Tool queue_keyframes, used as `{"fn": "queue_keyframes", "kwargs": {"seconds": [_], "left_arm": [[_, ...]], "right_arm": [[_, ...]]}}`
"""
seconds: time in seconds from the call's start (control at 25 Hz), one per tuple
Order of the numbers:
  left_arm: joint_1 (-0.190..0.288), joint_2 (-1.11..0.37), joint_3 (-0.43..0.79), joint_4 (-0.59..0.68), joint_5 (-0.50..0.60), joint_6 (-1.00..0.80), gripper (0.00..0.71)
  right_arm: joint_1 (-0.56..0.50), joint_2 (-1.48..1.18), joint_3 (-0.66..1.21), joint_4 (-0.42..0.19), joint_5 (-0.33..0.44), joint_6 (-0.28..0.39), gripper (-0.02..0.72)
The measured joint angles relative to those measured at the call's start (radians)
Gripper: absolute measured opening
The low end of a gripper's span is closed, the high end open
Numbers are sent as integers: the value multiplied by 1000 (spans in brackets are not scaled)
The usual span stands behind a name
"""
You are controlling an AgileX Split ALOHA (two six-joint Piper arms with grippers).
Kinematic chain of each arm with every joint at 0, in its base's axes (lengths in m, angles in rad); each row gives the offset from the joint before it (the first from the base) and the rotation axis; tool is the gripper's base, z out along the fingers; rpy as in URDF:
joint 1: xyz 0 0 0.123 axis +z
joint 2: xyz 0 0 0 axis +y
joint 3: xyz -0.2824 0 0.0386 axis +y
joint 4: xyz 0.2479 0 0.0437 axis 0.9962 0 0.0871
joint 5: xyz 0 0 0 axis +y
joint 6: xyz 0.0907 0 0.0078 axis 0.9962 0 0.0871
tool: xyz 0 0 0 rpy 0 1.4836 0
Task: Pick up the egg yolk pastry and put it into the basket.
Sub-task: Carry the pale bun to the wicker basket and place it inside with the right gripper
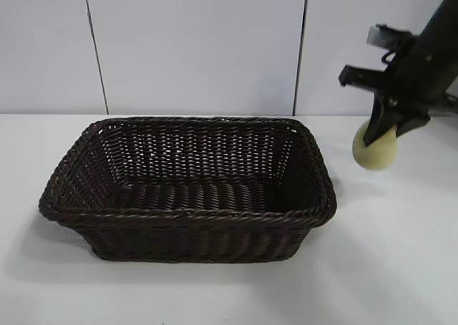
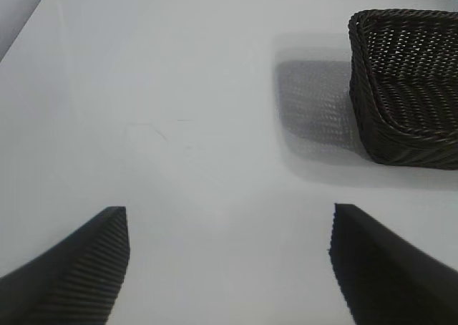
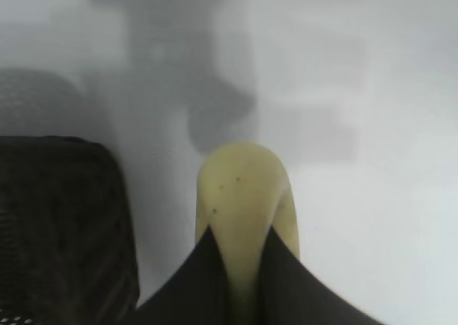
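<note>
The pale yellow egg yolk pastry [image 1: 375, 152] hangs just off the white table, to the right of the basket, pinched in my right gripper [image 1: 381, 128]. In the right wrist view the two dark fingers hold the pastry [image 3: 240, 196] between them, so the right gripper [image 3: 240, 243] is shut on it. The dark brown woven basket [image 1: 187, 217] stands at the table's middle and holds nothing. My left gripper [image 2: 229, 228] does not show in the exterior view; its own view has it low over bare table, jaws wide apart with nothing between them, the basket's corner [image 2: 401, 117] ahead.
A white tiled wall rises behind the table. Bare white table surface [image 1: 386, 268] lies in front of the basket and to its right. The basket's near corner [image 3: 64, 217] sits close beside the held pastry in the right wrist view.
</note>
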Motion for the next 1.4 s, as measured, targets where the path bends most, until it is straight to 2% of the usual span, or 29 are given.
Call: {"fn": "queue_keyframes", "kwargs": {"seconds": [0.2,0.32,0.8,0.92,1.4], "left_arm": [[0,0,0,0,0,0,565],[0,0,0,0,0,0,565],[0,0,0,0,0,0,565],[0,0,0,0,0,0,565],[0,0,0,0,0,0,565]], "right_arm": [[7,-1,0,60,-2,0,33],[49,-1,0,70,-27,0,33],[417,-1,0,80,-170,0,33],[479,3,0,78,-218,0,33],[504,176,0,82,-277,1,33]]}}
